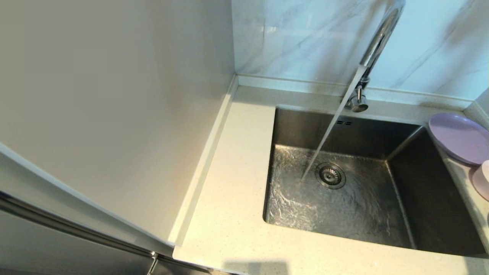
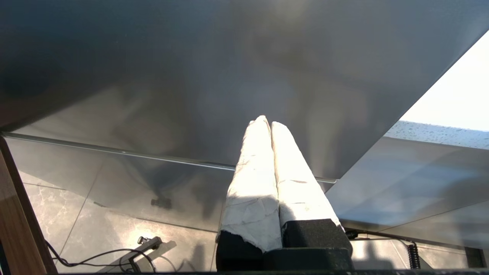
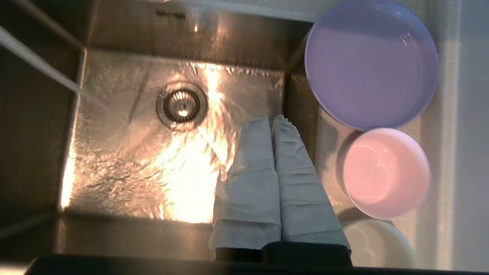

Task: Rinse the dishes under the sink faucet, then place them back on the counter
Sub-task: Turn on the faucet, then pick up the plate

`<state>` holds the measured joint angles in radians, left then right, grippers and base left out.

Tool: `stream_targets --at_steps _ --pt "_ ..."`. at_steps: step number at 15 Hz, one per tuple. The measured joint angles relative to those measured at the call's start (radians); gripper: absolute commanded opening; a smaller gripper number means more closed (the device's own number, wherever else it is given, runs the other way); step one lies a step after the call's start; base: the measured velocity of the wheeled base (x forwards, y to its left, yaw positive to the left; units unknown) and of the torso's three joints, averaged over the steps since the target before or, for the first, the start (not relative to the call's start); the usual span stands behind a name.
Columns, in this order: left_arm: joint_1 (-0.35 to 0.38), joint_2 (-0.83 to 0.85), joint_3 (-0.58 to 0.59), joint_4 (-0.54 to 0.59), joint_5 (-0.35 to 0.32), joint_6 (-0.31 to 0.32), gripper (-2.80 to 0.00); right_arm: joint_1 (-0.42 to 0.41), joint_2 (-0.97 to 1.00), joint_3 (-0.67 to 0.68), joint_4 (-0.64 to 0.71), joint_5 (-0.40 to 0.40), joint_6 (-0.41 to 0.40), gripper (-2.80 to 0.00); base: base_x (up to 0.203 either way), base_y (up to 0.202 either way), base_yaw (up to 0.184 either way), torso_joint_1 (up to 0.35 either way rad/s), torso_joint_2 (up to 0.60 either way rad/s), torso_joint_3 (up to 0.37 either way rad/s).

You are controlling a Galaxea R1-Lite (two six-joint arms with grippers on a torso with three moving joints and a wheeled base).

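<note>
Water runs from the chrome faucet (image 1: 376, 49) into the steel sink (image 1: 298, 130), landing beside the drain strainer (image 1: 330, 175). On the counter's right strip sit the lavender plate (image 1: 458, 137), the pale pink cup (image 1: 482, 179) and, only in the right wrist view, the white bowl (image 3: 376, 244). My right gripper (image 3: 272, 119) hangs high over the sink's right side, shut and empty, with the plate (image 3: 370, 63) and cup (image 3: 384, 172) just beside it. My left gripper (image 2: 266, 121) is shut and empty, parked low beside a steel panel. Neither arm shows in the head view.
The off-white counter (image 1: 233, 198) runs along the sink's left and front, with a raised rim at the wall. A tall pale cabinet side (image 1: 114, 114) stands on the left. Marble tiles back the faucet. Cables lie on the floor (image 2: 95, 256) under my left gripper.
</note>
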<state>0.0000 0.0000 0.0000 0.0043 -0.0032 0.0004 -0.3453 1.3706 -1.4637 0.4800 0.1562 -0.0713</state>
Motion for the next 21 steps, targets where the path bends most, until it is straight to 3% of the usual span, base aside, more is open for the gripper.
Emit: stream_targets --at_steps 5,11,12,16,21 --pt "0.000 0.000 0.000 0.000 0.000 0.000 -2.80 -0.030 0.001 -0.231 0.396 0.002 -0.251 -2.80 0.000 0.000 0.000 0.000 0.00 0.000" --pt "0.000 0.000 0.000 0.000 0.000 0.000 -2.80 -0.035 0.034 -0.245 0.412 0.004 -0.271 -2.80 0.000 0.000 0.000 0.000 0.00 0.000" --pt "0.000 0.000 0.000 0.000 0.000 0.000 -2.80 -0.035 0.042 -0.243 0.404 0.006 -0.273 0.00 0.000 0.000 0.000 0.000 0.00 0.000" --pt "0.000 0.000 0.000 0.000 0.000 0.000 -2.80 -0.033 0.089 -0.219 0.290 0.012 -0.278 0.00 0.000 0.000 0.000 0.000 0.00 0.000" --pt "0.000 0.000 0.000 0.000 0.000 0.000 -2.80 -0.031 0.169 -0.226 0.278 0.085 -0.252 0.00 0.000 0.000 0.000 0.000 0.00 0.000"
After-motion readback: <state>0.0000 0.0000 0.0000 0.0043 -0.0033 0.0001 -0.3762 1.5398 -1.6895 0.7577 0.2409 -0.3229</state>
